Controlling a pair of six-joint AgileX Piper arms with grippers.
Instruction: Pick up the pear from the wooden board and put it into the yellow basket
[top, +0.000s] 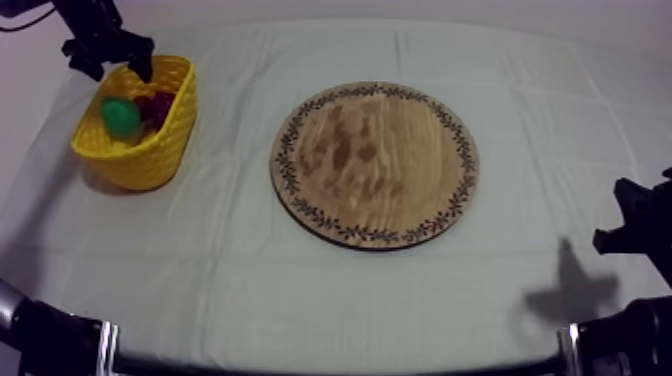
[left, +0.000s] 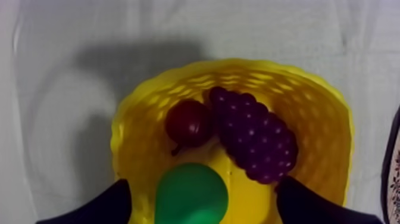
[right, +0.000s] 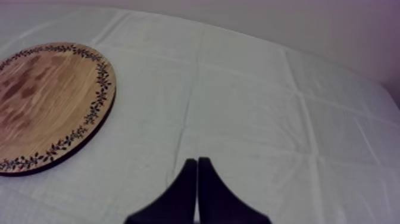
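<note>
The green pear lies in the yellow basket at the table's left, beside a bunch of purple grapes and a small red fruit. In the left wrist view the pear sits below and between my left gripper's fingers, which stand wide apart and touch nothing. My left gripper hovers over the basket's far rim, open. The round wooden board in the table's middle is bare. My right gripper rests low at the right, shut on nothing, its fingers together as a wedge.
Grey-white cloth covers the table. The board's patterned rim lies to the side of my right gripper, with bare cloth ahead of it. My right arm sits at the table's right edge.
</note>
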